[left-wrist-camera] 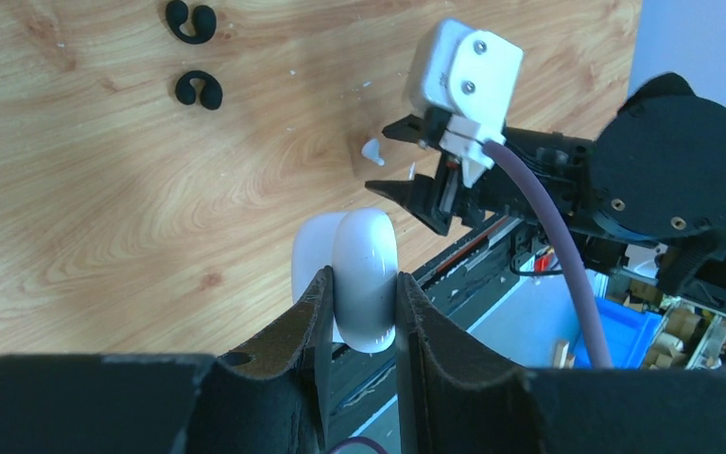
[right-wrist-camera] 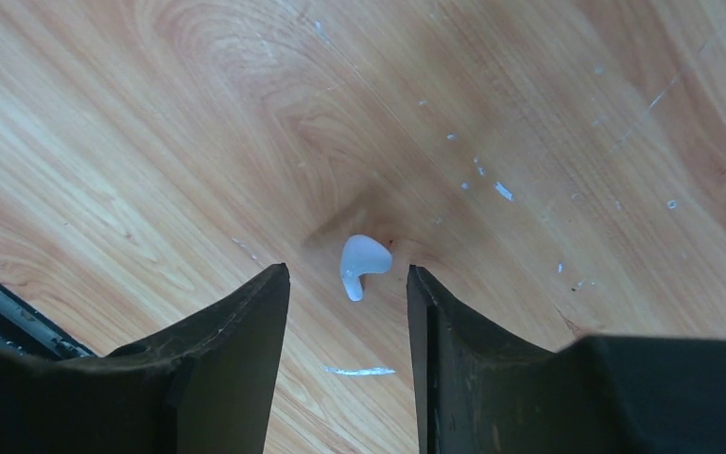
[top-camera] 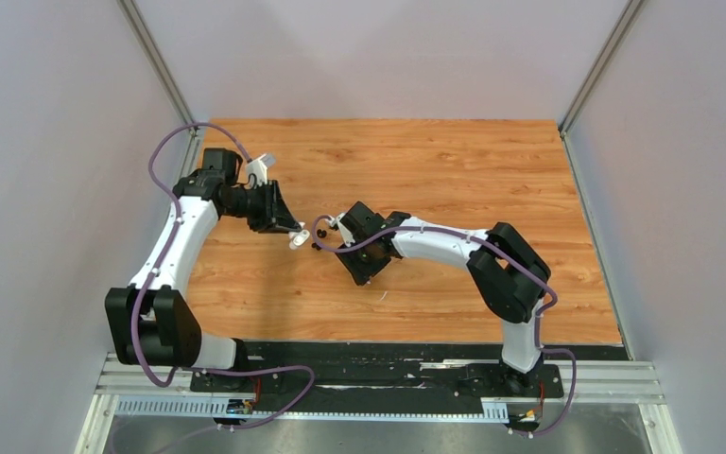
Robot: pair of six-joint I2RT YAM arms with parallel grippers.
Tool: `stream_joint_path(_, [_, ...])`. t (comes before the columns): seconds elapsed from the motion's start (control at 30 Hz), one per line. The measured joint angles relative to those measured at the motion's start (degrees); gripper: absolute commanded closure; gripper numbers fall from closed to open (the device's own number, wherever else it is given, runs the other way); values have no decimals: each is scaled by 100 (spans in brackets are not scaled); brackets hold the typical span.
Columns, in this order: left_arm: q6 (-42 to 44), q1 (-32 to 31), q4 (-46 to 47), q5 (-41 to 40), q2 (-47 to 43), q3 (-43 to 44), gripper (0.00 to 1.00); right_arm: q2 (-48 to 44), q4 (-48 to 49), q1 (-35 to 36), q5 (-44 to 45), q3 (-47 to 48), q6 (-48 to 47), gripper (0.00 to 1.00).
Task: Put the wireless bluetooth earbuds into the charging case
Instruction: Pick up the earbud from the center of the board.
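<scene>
**Q:** What does the left gripper (left-wrist-camera: 363, 280) have hold of?

**A:** Its 2 black fingers are closed partway on a small white rounded plastic charging case (left-wrist-camera: 364, 248), pinching it from both sides. The case stands upright between the fingertips. It shows 2 rounded white lobes side by side, 1 slightly behind the other. It is held well clear of the orange wood-grain table (left-wrist-camera: 104, 189).

**Q:** And the right gripper (right-wrist-camera: 348, 272)?

**A:** It is open and holds nothing, with its fingers pointing down at the table. 1 tiny glossy white plastic earbud (right-wrist-camera: 360, 265), with a rounded head and a short stem, lies on the wood. It sits in the gap between the 2 fingertips and touches neither.

**Q:** How do the 2 grippers sit relative to each other?

**A:** Seen from the left wrist, the right gripper is just ahead of the held case and a little to its right. The two are near but apart. The earbud lies on the wood just off the right gripper's tips.

**Q:** Anything else near them?

**A:** 2 small black C-shaped pieces (left-wrist-camera: 198, 90) lie on the wood farther ahead of the left gripper, off to its left, well apart from the case.
</scene>
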Motion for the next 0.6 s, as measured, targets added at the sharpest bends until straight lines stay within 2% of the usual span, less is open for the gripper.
stream_joint_path(0.6, [-63, 0, 55, 87, -197, -170, 100, 374, -111, -13, 212, 271, 232, 63])
